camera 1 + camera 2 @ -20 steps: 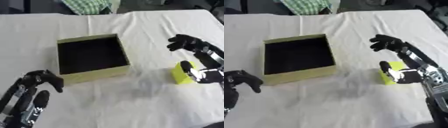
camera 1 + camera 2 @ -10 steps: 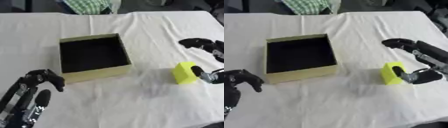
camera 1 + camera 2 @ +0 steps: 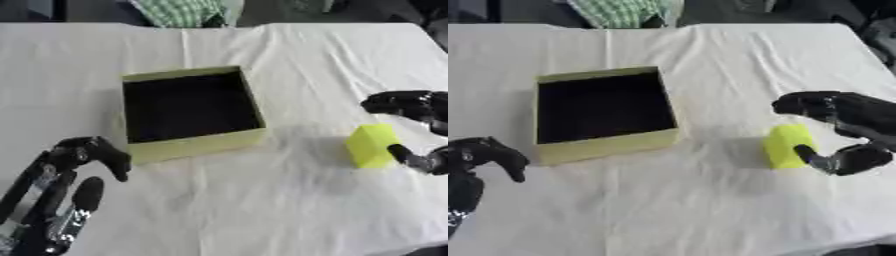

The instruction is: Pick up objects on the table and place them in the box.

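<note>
Covering the whole work surface, the white tablecloth (image 3: 289, 210) carries only two task things, and it is rumpled but bare between them. The open yellow-green cardboard box (image 3: 191, 145) sits at about 10 o'clock from the picture's middle, its dark inside showing nothing, its walls upright and its left and right sides running roughly from 12 to 6 o'clock.

The left hand (image 3: 83, 152) rests at 7 o'clock, just off the box's near left corner, fingers curled inward around nothing; it is well apart from the block and looks idle.

The right hand (image 3: 842, 120) comes in at 3 o'clock and is much the nearer one. Its fingers arch over the far side of the yellow-green block (image 3: 785, 145) while the thumb lies along the block's near right side, so the hand brackets the block without having closed; whether the thumb touches cannot be told.

The block stands on the cloth at 4 o'clock from the box, well apart from it, its long axis running about 12 to 6 o'clock. From the hand it lies at 9 o'clock, so closing should pinch across its short width. Judging by the layout, the carry would then run toward 10 o'clock, with only the box's near right wall to be cleared.
</note>
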Motion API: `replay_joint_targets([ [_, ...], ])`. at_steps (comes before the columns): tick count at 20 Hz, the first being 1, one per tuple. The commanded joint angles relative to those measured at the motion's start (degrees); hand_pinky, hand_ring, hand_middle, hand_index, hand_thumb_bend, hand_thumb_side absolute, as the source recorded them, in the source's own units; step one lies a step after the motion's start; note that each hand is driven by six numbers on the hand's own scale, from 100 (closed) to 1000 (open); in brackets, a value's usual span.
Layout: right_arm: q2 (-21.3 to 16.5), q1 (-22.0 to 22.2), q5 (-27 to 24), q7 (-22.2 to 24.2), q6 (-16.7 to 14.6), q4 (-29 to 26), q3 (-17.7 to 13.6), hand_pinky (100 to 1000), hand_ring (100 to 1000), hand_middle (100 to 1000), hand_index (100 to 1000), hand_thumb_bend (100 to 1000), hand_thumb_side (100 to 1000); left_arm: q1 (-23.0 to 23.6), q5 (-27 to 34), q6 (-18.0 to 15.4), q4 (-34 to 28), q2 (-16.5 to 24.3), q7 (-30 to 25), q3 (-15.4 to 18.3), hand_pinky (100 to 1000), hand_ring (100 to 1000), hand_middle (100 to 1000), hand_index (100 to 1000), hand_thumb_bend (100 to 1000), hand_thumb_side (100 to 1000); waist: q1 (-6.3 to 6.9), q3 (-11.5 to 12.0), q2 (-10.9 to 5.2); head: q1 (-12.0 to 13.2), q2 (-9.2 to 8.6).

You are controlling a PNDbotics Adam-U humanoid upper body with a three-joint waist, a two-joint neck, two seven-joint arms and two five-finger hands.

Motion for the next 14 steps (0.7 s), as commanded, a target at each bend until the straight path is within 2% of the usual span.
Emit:
replay_joint_targets([
  [1, -2.6, -0.7, 7.2, -2.8, 0.5, 1.1, 0.4, 849, 976, 915, 1000, 100, 986, -0.2, -0.1, 0.0, -1.1, 1.0, -0.3, 0.3, 629, 482, 525, 723, 100, 788, -0.07, 0.0, -1.15, -0.1, 0.30],
  [7, -2.1, -1.1, 15.4, -7.0, 1.4, 4.7, 1.6, 848, 969, 879, 1000, 100, 1000, -0.2, -0.1, 0.1, -1.1, 1.0, -0.5, 0.2, 629, 482, 526, 723, 100, 789, -0.06, 0.1, -1.13, -0.2, 0.27],
  [14, -1.5, -1.2, 18.8, -10.0, 1.7, 7.8, 1.8, 838, 917, 836, 1000, 100, 1000, -0.1, -0.2, 0.1, -1.1, 1.0, -0.6, 0.2, 630, 482, 526, 723, 100, 790, -0.04, 0.1, -1.12, -0.2, 0.30],
])
